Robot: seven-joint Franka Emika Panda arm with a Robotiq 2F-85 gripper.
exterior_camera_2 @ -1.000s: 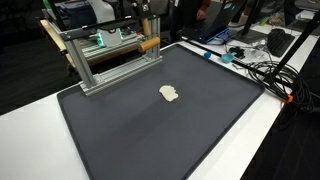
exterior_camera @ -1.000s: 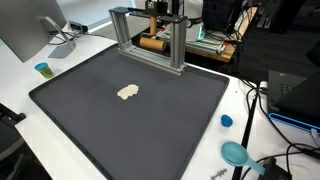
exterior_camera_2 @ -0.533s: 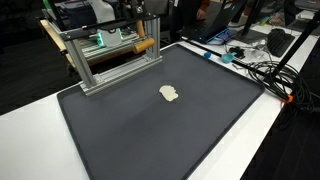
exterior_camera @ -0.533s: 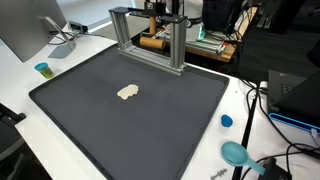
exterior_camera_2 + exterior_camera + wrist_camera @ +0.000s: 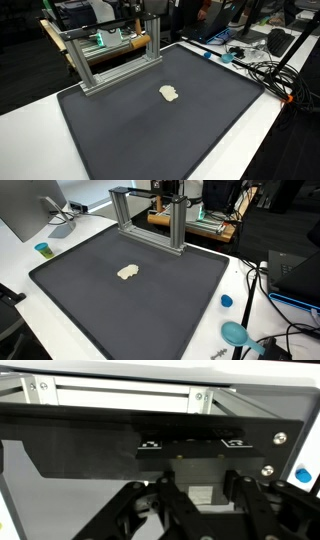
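Exterior view: wooden rod (image 5: 143, 43) just below pincer (image 5: 126, 3) (on metal frame (image 5: 79, 62)).

Both exterior views look down steeply from mid distance across the white desk (image 5: 20, 262), at different angles, sharing the black mat (image 5: 150, 300) and the aluminium frame (image 5: 178, 225) just before the jaws; the wrist view faces the frame's rail (image 5: 120, 398) close up, beyond the jaws

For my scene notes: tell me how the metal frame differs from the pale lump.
The metal frame stands tall and grey at an edge of the mat; the pale lump lies low and cream near its middle. The frame is angular, the lump rounded. Both sit on the mat.
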